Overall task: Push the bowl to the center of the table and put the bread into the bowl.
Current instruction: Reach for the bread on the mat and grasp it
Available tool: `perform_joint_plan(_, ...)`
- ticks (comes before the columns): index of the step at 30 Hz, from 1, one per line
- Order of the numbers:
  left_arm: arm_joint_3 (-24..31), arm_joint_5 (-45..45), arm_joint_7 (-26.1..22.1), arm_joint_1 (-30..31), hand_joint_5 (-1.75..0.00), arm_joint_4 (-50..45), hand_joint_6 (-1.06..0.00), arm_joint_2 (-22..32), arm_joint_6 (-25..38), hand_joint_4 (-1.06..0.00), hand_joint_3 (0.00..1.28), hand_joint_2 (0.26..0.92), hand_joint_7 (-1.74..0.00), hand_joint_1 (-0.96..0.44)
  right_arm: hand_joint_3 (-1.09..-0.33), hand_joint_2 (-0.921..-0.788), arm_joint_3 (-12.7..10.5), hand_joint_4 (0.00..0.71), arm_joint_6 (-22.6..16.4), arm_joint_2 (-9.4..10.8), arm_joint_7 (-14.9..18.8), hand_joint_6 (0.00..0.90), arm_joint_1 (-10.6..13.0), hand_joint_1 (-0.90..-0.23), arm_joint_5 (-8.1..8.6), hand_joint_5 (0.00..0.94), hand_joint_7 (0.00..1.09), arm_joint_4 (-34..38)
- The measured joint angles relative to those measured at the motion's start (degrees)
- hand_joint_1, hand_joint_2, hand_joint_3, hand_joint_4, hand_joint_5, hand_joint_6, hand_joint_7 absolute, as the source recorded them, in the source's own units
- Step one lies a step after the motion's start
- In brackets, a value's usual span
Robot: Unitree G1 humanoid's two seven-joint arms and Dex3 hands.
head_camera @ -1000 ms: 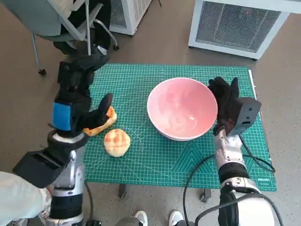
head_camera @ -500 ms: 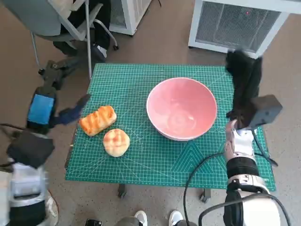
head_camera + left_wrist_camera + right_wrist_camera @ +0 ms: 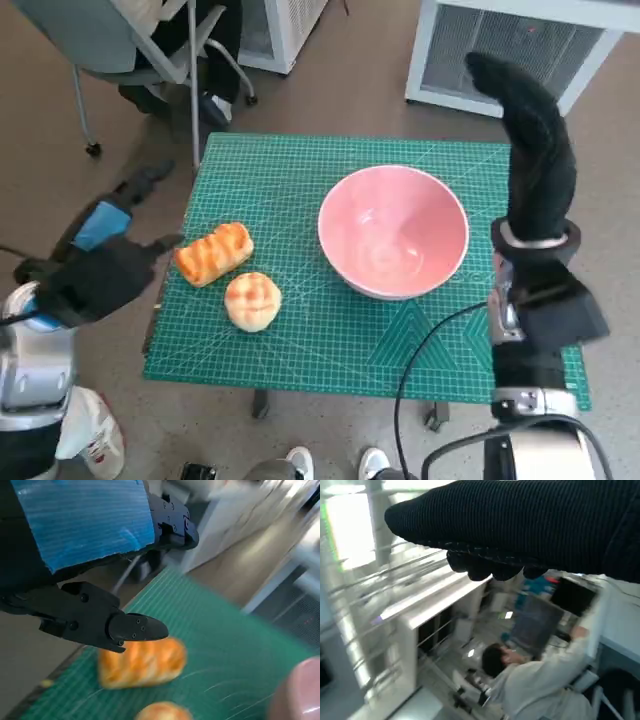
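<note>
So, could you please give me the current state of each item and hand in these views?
Bowl: upright, empty.
Long loaf: on the mat, untouched.
Round bun: on the mat, untouched.
Left hand: off the table's side, holding nothing.
Right hand: raised, holding nothing.

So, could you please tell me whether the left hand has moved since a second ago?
Yes. The left hand has pulled back off the green mat, away from the long bread, and now sits beyond the mat's left edge.

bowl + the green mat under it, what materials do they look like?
Pink bowl: smooth and glossy, with soft highlights inside and an even rim; glazed ceramic or hard plastic, can't tell which.
Green mat: matte with a printed white grid and diagonal lines, lying flat; looks like a rubbery or vinyl cutting mat.
</note>
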Motion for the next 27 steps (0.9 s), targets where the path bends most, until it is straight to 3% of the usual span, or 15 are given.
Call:
perform_joint_plan(6,-3.6,3.2,-1.9,-0.8,0.0,-0.1,-0.28,0.9,2.8,-0.2,0.17,0.921,-0.04,-0.37,-0.734,-0.921,0.8,0.285,2.2,-0.1,-0.3,0.029,2.6,-0.577,-0.88,0.013,0.68,-5.3)
perform_joint_plan(16,-7.8,5.6,-4.0,-1.7,0.0,0.3,-0.27,0.9,3.3,-0.18,0.19,0.921,-0.02,-0.36,-0.738,-0.921,1.2,0.286,4.8,0.1,-3.5,0.009,4.5,-0.577,-4.77,0.011,0.69,-8.1)
perform_joint_plan(27,-11.6,7.3,-4.3,-3.8,0.0,5.4,-0.25,-0.6,3.2,-0.17,0.2,0.921,0.0,-0.4,-0.742,-0.921,2.2,0.274,5.3,0.4,-4.1,-0.001,4.7,-0.572,-4.85,0.004,0.69,-8.0)
